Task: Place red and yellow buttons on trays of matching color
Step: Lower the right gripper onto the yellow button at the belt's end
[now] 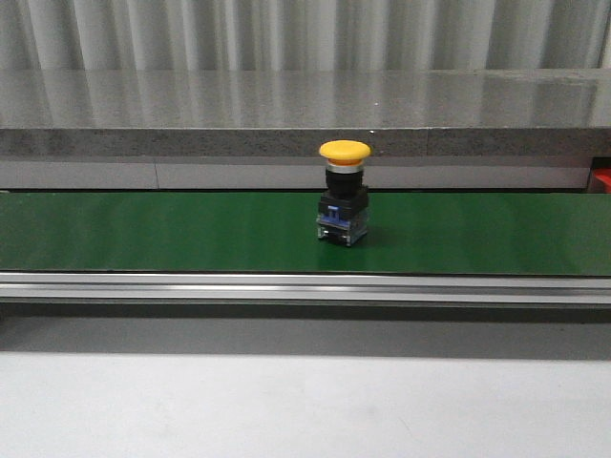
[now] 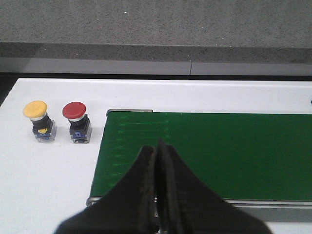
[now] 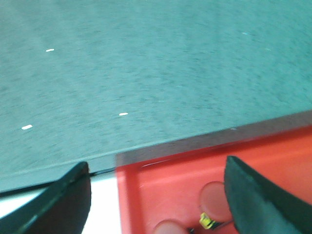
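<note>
While our left gripper [image 2: 160, 146] hangs over the near edge of the green belt [image 2: 219, 151] with its jaws pressed together and nothing between them, two buttons stand upright on the white table [image 2: 53, 170] just off the belt's end: a yellow button [image 2: 38, 121] and a red button [image 2: 76, 122] close beside it, both apart from the gripper. On the belt, in the front view, we see another yellow-capped button [image 1: 344, 193] standing upright near the middle, with no gripper near it. Our right gripper [image 3: 161, 204] is spread wide above a red tray [image 3: 273, 161], which holds two blurred red caps [image 3: 214, 200].
</note>
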